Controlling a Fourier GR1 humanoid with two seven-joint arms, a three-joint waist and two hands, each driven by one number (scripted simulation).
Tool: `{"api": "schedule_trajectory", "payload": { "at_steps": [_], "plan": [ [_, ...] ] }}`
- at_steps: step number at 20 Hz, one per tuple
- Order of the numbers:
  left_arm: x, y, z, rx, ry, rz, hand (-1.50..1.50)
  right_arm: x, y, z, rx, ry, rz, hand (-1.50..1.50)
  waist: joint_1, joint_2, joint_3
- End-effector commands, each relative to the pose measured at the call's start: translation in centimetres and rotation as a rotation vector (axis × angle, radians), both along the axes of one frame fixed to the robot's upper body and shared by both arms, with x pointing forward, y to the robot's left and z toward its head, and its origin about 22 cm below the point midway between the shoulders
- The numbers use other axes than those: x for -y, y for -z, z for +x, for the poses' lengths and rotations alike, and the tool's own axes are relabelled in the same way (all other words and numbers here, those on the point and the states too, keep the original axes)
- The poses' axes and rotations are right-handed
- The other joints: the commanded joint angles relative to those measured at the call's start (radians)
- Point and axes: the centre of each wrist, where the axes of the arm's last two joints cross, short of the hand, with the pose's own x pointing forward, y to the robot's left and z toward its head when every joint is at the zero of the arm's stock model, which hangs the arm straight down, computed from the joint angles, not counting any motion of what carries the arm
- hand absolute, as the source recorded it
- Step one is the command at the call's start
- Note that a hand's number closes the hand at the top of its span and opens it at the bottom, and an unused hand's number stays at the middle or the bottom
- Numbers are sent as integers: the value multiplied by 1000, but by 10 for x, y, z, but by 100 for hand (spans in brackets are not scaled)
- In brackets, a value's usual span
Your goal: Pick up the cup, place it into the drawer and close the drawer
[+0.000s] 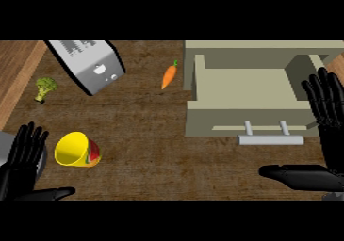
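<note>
Picking has not started: yellow cup [77, 150] stands upright at lower left, just beside the open, empty left hand [21, 162]. Right hand [327, 127], also open and empty, rests at the right edge beside the open drawer [244, 89]. Next, I think, the left hand must close around the cup.

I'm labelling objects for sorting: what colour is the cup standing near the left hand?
Yellow, with a red and green patch on its outer side: the upright plastic cup, seen in the head view.

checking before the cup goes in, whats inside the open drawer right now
Nothing shows inside the drawer: its visible floor is bare beige. The right hand covers the drawer's right edge, so that strip cannot be checked. The cup is out on the counter.
</note>
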Motion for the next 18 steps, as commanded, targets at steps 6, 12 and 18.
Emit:
{"api": "schedule_trajectory", "payload": {
  "at_steps": [6,12,18],
  "plan": [
    [-40,68,-20,-68,-69,24,-150,-1,5,-14,-17,-15,-1,-150,-2,-1,0],
    [-34,105,8,-53,-65,-17,-150,3,8,4,1,-25,1,-150,-4,1,-1],
    [-52,106,16,-9,-82,-7,-150,4,8,8,8,-14,6,-150,-3,0,0]
  ]
}}
